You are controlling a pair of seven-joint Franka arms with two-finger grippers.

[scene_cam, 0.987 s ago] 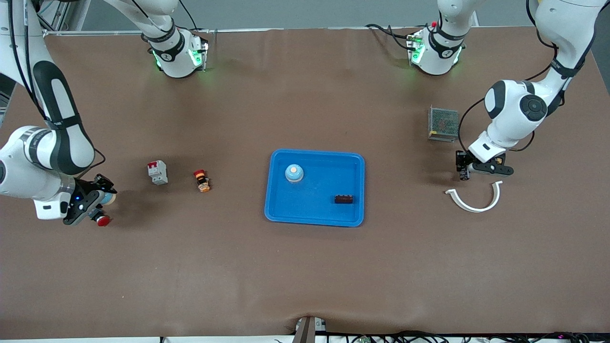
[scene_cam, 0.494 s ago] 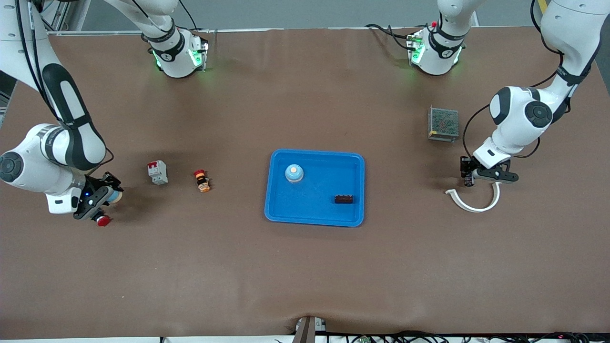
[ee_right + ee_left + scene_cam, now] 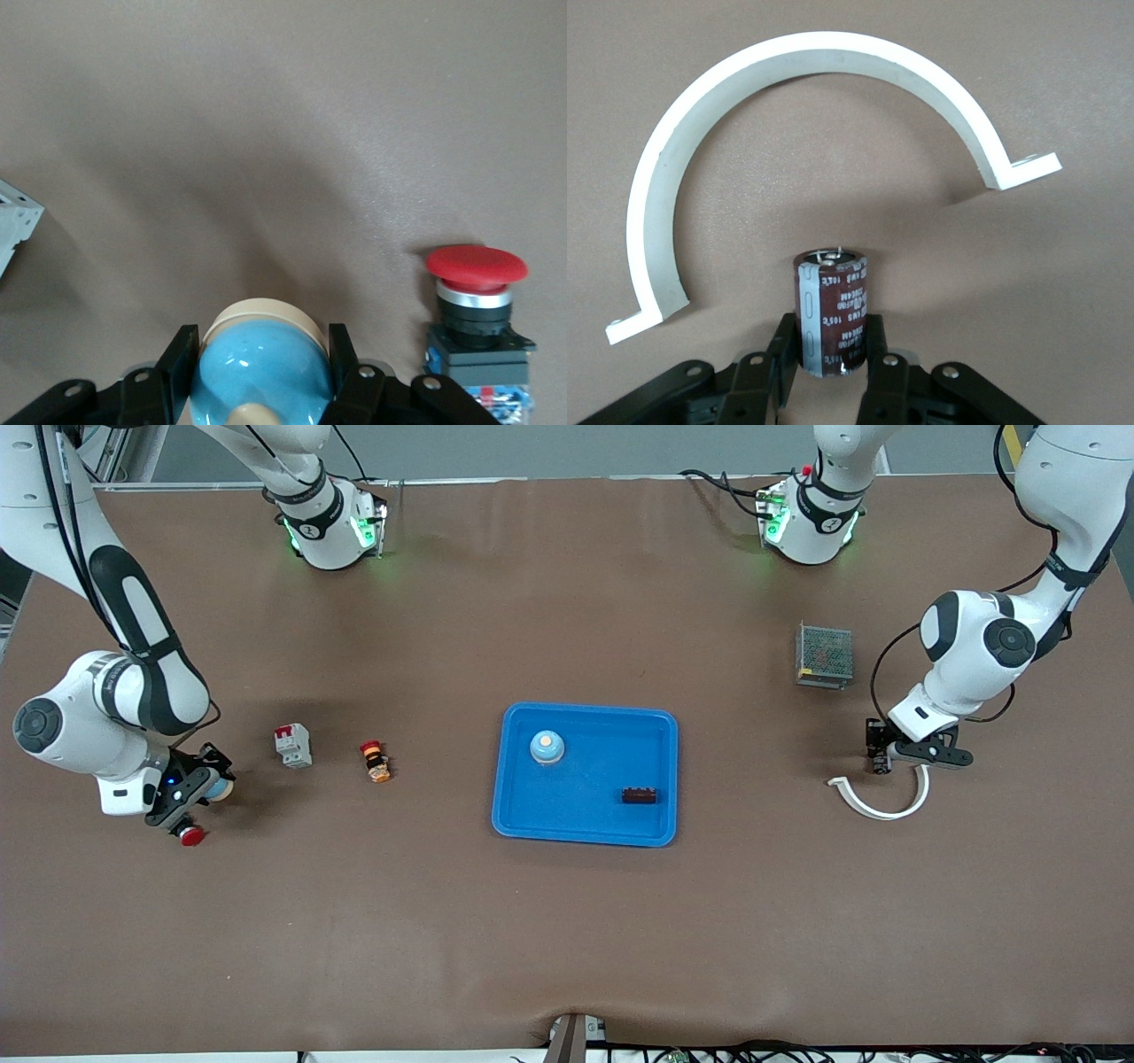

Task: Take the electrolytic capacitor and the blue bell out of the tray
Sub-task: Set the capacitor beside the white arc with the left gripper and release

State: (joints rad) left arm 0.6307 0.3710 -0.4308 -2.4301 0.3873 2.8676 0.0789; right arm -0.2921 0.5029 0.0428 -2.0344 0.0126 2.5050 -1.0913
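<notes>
Jaws on both arms are clamped on parts as I watch from my remote station. At the right arm's end of the surface point(image 3: 567, 939), the right gripper point(image 3: 205, 786) sits low with its jaws closed around a blue bell point(image 3: 264, 365), a cream rim showing around its dome in the right wrist view. Just beside it stands a red mushroom pushbutton point(image 3: 191, 834), nearer to the front camera than the gripper's load. Moving toward the middle, I see a grey circuit breaker point(image 3: 293, 745) with a red top, then a small red and orange switch point(image 3: 376, 761), the two lying near each other and apart from the tray.

At the centre lies the tray point(image 3: 516, 815), bright blue with a raised rim. A second blue bell with a cream top point(image 3: 547, 747) stands inside it, toward the corner farther from the front camera at the right arm's end. A small dark block point(image 3: 639, 795) lies in the tray toward the left arm's end, nearer to the camera.

Toward the left arm's end, a metal mesh box point(image 3: 825, 654) rests on the surface. The left gripper point(image 3: 879, 760) has its jaws clenched on the electrolytic capacitor point(image 3: 832, 315), a dark brown can with a grey stripe, over the open side of a white half-ring clamp point(image 3: 880, 797).
</notes>
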